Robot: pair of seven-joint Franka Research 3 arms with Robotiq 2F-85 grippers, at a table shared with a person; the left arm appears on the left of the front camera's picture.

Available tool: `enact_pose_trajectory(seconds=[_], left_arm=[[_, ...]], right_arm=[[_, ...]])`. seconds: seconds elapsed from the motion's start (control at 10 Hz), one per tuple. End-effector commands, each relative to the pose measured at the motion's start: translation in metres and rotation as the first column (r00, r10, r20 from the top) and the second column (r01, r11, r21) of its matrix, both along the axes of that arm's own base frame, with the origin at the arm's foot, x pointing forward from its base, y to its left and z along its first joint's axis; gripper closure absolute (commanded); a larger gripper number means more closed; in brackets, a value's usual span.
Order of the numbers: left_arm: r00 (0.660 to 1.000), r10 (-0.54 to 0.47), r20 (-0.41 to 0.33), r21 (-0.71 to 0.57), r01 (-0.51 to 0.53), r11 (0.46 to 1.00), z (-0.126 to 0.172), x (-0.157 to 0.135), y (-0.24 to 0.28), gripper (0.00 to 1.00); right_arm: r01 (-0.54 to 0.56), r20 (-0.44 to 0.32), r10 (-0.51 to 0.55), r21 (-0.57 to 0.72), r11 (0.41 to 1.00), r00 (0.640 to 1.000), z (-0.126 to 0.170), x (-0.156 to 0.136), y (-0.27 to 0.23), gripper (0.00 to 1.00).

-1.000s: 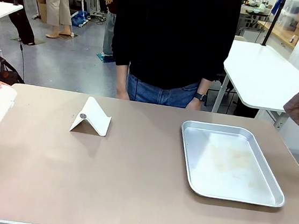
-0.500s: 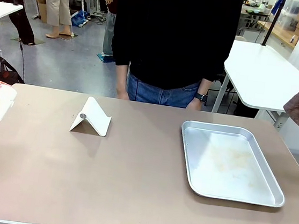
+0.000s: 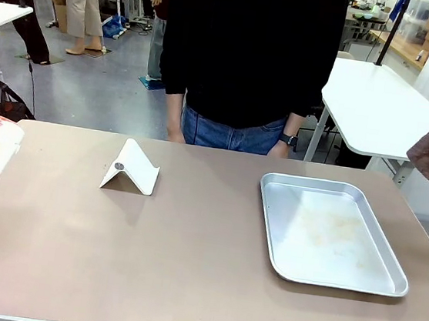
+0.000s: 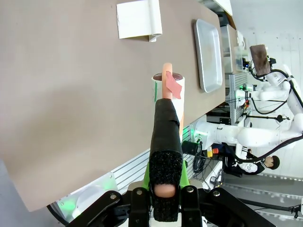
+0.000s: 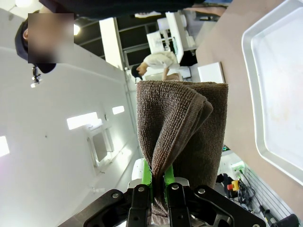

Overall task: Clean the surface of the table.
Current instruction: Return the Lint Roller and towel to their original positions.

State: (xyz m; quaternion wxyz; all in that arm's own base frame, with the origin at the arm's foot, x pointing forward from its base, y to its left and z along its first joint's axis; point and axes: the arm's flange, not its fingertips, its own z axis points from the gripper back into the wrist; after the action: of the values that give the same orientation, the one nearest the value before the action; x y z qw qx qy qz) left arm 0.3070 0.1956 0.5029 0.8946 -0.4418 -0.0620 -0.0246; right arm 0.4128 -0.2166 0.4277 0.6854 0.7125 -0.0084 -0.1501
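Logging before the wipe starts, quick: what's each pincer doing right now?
Left pincer: closed on the lint roller's black handle.
Right pincer: closed on the folded brown towel.

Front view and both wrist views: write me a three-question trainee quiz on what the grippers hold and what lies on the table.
1. True or false: the right gripper is shut on a brown towel.
2. Multiple choice: what does the left gripper hold? A) a sponge. B) a lint roller, by its black handle. C) a spray bottle.
3. Fill in: on the table, the white folded stand lies on the robot's ___ of the silver tray.

Key: 1 true; 2 B; 3 left.
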Motion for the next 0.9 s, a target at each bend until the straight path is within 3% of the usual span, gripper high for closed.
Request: enact_pose_trajectory(seconds=[0.0,0.1,0.2,0.4,0.8], left_arm=[[1.0,0.0,0.0,0.0,0.0,1.0,0.0,0.0,0.0,0.78],[1.0,0.012,0.016,-0.025,-0.011,1.0,0.012,-0.003,-0.003,0.78],[0.999,-0.01,0.041,-0.017,0.011,1.0,0.028,0.004,-0.017,0.78],[0.997,-0.041,0.063,0.033,0.039,0.999,0.062,0.021,-0.056,0.78],[0.982,-0.167,0.083,0.186,0.149,0.971,0.102,0.06,-0.139,0.78]], right_arm=[[-0.005,0.004,0.005,0.003,1.0,1.0,0.005,-0.001,0.001,0.98],[0.0,0.0,0.0,0.0,1.0,1.0,0.0,0.0,0.0,0.89],[0.001,-0.006,-0.001,-0.049,0.999,1.0,0.009,0.002,0.016,0.89],[-0.145,0.075,0.158,-0.156,0.977,0.985,0.039,0.007,0.078,0.89],[-0.414,0.093,0.46,-0.306,0.857,0.883,0.052,0.006,0.205,0.89]])
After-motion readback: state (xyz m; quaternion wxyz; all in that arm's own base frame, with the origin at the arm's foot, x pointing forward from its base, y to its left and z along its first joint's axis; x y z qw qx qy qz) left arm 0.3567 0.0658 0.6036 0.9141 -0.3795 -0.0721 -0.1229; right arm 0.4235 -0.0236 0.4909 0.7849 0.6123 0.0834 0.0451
